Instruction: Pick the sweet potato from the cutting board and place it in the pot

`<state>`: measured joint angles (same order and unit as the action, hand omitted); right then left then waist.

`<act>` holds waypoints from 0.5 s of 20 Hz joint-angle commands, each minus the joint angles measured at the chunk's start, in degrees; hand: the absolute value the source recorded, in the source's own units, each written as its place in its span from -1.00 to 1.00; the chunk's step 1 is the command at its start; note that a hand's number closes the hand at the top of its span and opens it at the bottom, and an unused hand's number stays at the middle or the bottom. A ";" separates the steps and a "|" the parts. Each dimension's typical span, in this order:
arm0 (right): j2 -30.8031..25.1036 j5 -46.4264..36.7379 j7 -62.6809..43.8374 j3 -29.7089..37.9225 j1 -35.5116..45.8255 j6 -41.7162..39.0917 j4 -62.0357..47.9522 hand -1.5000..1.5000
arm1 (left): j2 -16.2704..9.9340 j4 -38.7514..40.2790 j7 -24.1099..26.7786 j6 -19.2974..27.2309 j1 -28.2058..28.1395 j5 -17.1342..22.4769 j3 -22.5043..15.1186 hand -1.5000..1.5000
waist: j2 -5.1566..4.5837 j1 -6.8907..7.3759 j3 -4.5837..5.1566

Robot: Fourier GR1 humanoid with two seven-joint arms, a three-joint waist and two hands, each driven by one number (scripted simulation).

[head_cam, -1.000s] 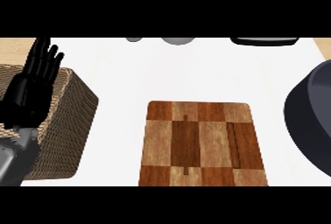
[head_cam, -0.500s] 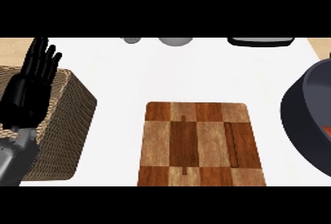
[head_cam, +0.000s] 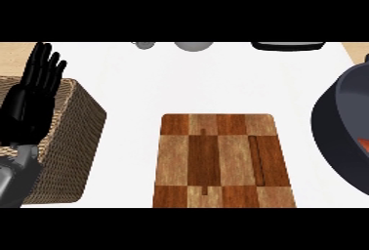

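The cutting board (head_cam: 223, 161) lies at the centre of the white counter (head_cam: 216, 83), a chequered slab of light and dark wood running down toward six o'clock, where the view cuts off its near end. Nothing rests on its top.

At three o'clock the dark pot (head_cam: 338, 136) comes in from the right edge, only its left wall and part of the hollow showing. Inside it, hard against the edge of the view, sits a small patch of orange-red (head_cam: 363, 144); this is probably the sweet potato, though so little of it shows that its shape cannot be made out. It is well apart from the board.

At nine o'clock stands a woven basket (head_cam: 69, 146), its right wall close to the board's left side with a strip of counter between them. In front of the basket the left hand (head_cam: 32, 105) is raised on its grey forearm (head_cam: 14, 178), which enters from the lower left corner. Its black fingers (head_cam: 45, 63) are straight, pointing toward twelve o'clock and slightly spread, closed on nothing.

Along the far edge at twelve o'clock are two small grey round things (head_cam: 193, 46) and, toward one o'clock, a dark flat object (head_cam: 287, 45), all cut off by the view's top
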<state>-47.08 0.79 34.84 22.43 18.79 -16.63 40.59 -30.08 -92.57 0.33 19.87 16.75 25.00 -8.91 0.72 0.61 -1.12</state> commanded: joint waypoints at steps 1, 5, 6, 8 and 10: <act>-3.02 4.28 2.58 4.90 2.57 -5.49 -8.79 -1.00 | 4.23 3.46 2.91 1.04 -1.84 -1.77 -1.83 0.00 | -1.30 0.13 0.94; -5.81 5.20 5.24 7.19 3.65 -7.83 -14.32 -1.00 | 2.93 4.02 0.98 -0.38 0.04 0.03 -0.40 0.00 | -1.28 0.00 0.93; -6.56 6.31 6.51 8.62 2.87 -9.08 -15.88 -1.00 | 2.92 3.52 -0.43 0.88 0.21 -0.46 -1.03 0.00 | -1.29 -0.13 0.87; -9.68 6.28 4.00 9.03 5.99 -10.71 -19.03 -1.00 | 4.48 3.33 2.23 -0.01 -0.82 -0.86 -2.65 0.00 | -1.54 0.61 0.85; -11.02 7.27 7.07 10.44 4.16 -13.80 -21.39 -1.00 | 2.63 4.77 1.81 -1.60 0.47 0.76 -0.43 0.00 | -1.74 0.26 0.74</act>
<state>-54.69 6.36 38.94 30.34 23.05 -24.96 24.46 -30.20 -91.87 0.78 19.14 17.41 25.45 -8.95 0.36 1.18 -1.27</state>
